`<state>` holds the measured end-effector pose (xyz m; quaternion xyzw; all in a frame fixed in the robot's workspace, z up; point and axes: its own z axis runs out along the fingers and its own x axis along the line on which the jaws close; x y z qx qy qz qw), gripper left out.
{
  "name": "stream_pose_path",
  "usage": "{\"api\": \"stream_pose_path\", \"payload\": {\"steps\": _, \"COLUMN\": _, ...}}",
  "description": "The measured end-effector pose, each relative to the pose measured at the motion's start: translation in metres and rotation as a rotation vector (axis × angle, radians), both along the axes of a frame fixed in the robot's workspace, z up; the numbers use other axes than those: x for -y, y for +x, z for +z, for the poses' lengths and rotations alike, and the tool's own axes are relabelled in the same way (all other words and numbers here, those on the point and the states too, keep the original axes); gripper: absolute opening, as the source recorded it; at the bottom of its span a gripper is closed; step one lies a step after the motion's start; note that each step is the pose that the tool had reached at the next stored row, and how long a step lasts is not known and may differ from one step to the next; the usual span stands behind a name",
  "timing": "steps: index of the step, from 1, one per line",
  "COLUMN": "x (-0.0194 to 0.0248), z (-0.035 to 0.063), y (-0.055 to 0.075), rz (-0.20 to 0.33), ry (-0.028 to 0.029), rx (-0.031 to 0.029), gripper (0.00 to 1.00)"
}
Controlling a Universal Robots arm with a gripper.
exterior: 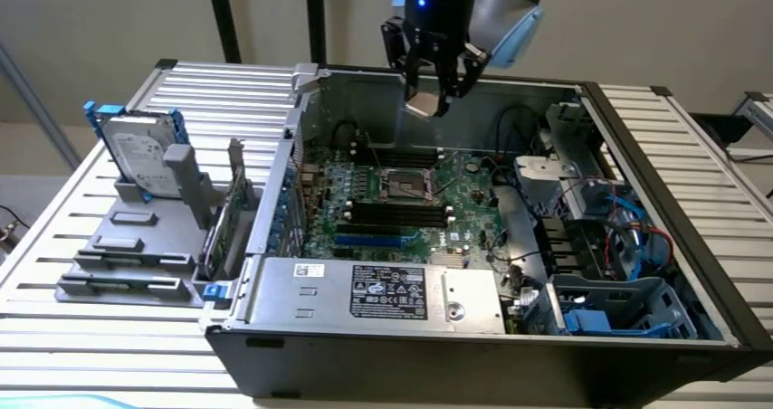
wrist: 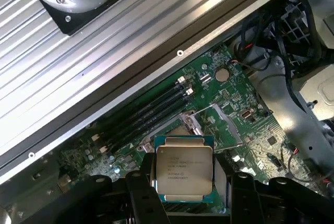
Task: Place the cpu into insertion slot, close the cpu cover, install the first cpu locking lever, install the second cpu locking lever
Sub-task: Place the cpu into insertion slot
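Note:
My gripper [exterior: 433, 97] hangs high over the back of the open computer case [exterior: 676, 201], shut on the cpu [exterior: 425, 109]. In the wrist view the cpu [wrist: 183, 174] is a small square chip with its silvery metal face towards the camera, held by its edges between two dark fingers [wrist: 142, 198] of the gripper [wrist: 185, 195]. Well below it, the insertion slot [exterior: 407, 185] lies in the middle of the green motherboard [exterior: 465, 187]. In the wrist view the insertion slot [wrist: 178, 130] stands uncovered, with the cpu cover [wrist: 222, 122] swung open beside it.
Black memory slots [exterior: 386, 214] run beside the socket. A silver power supply [exterior: 375, 291] fills the case's near side; blue drive cages [exterior: 616, 309] and cables sit at the exterior view's right. A hard drive [exterior: 139, 151] in a grey stand sits outside, on the slatted table [exterior: 72, 228].

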<state>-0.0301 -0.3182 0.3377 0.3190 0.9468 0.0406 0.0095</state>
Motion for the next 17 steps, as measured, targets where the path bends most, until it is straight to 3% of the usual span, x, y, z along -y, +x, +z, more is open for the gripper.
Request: {"api": "stream_pose_path", "payload": {"steps": 17, "x": 0.0000, "z": -0.0140, "y": 0.000, "rz": -0.310, "ry": -0.0002, "rx": -0.0039, "gripper": 0.55}}
